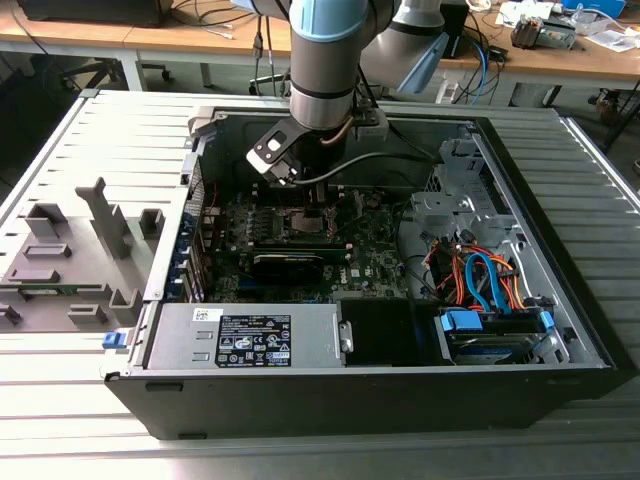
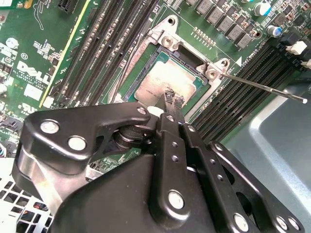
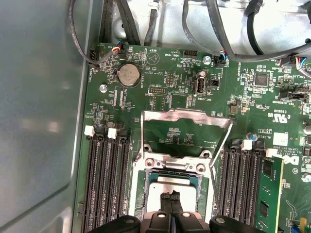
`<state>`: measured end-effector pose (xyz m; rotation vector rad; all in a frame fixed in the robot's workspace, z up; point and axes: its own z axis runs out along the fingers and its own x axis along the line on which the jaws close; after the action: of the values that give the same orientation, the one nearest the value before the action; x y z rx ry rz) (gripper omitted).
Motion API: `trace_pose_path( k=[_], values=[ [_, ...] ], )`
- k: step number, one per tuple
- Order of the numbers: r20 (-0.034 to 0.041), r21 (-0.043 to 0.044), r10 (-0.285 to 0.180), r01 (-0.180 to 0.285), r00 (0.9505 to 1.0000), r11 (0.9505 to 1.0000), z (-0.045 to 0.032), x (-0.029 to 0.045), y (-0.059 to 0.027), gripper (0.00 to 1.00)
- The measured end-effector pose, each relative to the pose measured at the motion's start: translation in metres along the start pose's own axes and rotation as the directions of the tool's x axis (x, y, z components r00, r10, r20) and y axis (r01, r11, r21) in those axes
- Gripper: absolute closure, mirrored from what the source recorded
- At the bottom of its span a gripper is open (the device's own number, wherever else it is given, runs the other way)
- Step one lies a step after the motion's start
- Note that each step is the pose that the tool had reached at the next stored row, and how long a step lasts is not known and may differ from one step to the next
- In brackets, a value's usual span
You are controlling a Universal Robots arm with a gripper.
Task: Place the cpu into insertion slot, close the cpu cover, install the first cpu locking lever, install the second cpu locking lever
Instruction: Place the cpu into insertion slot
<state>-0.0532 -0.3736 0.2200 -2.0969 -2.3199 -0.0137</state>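
The cpu (image 2: 156, 81) (image 3: 171, 183), a flat silver-grey square, lies in the insertion slot (image 3: 146, 187) on the green motherboard. My gripper (image 2: 172, 97) (image 3: 170, 196) stands right above its top, the thin black fingertips (image 2: 167, 93) close together with nothing between them. The cpu cover (image 3: 185, 115), a silvery frame, is swung open and stands up behind the slot. One locking lever (image 2: 265, 88) sticks out as a thin wire from a corner of the slot, and another (image 3: 221, 141) rises beside the cover. In the exterior view the gripper (image 1: 312, 205) reaches down into the open computer case.
Black memory slots (image 3: 104, 179) (image 3: 240, 184) flank the slot on both sides. A long black card (image 1: 288, 262) lies across the board below the gripper. Coloured cables (image 1: 480, 275), a drive bay and the power supply (image 1: 250, 335) fill the case's near side. Grey fixtures (image 1: 75, 250) stand on the exterior view's left.
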Motion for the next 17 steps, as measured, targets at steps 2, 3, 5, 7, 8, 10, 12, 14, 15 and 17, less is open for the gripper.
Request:
trace_pose_path(
  k=[2, 3, 5, 7, 8, 10, 12, 14, 15, 17],
  values=[
    [-0.0010, 0.0001, 0.000, 0.000, 1.0000, 1.0000, -0.0001, -0.0001, 0.0000, 0.89],
    [-0.0013, 0.0000, 0.000, 0.000, 1.0000, 1.0000, -0.0001, -0.0001, 0.0000, 0.89],
    [-0.0020, -0.0001, 0.000, 0.000, 1.0000, 1.0000, -0.0002, -0.0001, 0.0000, 0.89],
    [-0.0042, -0.0002, 0.000, 0.000, 1.0000, 1.0000, -0.0005, -0.0001, 0.0000, 0.89],
    [-0.0066, -0.0006, 0.000, 0.000, 1.0000, 1.0000, -0.0005, -0.0001, 0.0000, 0.89],
    [-0.0081, -0.0008, 0.000, 0.000, 1.0000, 1.0000, -0.0006, 0.0000, 0.0000, 0.89],
    [-0.0083, -0.0006, 0.000, 0.000, 1.0000, 1.0000, -0.0012, -0.0001, 0.0000, 0.89],
    [-0.0085, -0.0008, 0.000, 0.000, 1.0000, 1.0000, -0.0017, 0.0000, 0.0000, 0.89],
    [-0.0086, -0.0008, 0.000, 0.000, 1.0000, 1.0000, -0.0022, 0.0000, 0.0000, 0.89],
    [-0.0087, -0.0008, 0.000, 0.000, 1.0000, 1.0000, -0.0026, 0.0000, 0.0000, 0.89]
  ],
)
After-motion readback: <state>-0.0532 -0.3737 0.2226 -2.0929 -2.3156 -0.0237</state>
